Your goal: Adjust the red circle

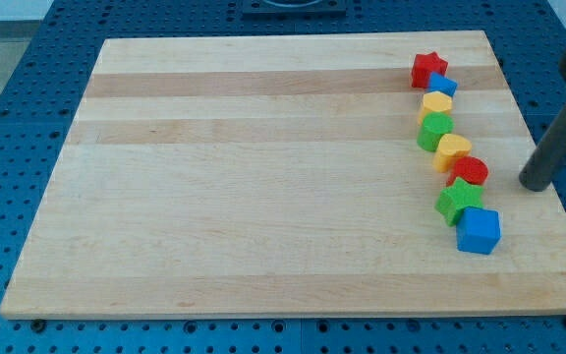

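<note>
The red circle (471,170) lies on the wooden board (263,177) near the view's right, in a column of touching blocks. Above it is a yellow heart-like block (452,150); below it is a green star (457,201). My tip (534,186) is on the board to the right of the red circle, about a block's width from it, not touching any block. The dark rod slants up toward the view's right edge.
The column holds, from top: a red star (426,70), a small blue block (442,86), a yellow block (437,103), a green block (434,131), a yellow heart, a red circle, a green star, and at the bottom a blue cube (479,231). The board's right edge is close to my tip.
</note>
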Tool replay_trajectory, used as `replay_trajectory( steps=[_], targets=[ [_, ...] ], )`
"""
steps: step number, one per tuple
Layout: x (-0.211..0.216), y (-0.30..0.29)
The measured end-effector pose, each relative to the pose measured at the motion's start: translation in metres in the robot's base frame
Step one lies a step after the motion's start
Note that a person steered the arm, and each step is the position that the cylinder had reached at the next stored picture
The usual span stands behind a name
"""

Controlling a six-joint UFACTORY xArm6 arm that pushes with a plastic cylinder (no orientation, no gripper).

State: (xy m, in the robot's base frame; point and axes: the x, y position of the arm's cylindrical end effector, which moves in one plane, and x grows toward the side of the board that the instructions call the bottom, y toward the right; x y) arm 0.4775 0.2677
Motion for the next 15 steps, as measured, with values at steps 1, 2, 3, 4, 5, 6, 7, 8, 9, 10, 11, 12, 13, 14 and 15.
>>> replay_trajectory(
  steps=[1,2,3,4,5,6,7,8,9,10,11,12,13,14,15],
  targets=[
    [-0.001,-0.012],
    [-0.001,-0.023],
    [-0.001,-0.036],
    [-0.001,-0.048],
    [-0.001,-0.051],
    [-0.001,-0.048],
    [-0.004,-0.030],
    [-0.019,-0.025],
    [-0.030,-0.025],
    [-0.040,-0.025],
    [-0.050,-0.025],
    [-0.061,-0.025],
    [-0.073,-0.025],
    [-0.093,-0.025],
    [-0.115,-0.025]
  ],
)
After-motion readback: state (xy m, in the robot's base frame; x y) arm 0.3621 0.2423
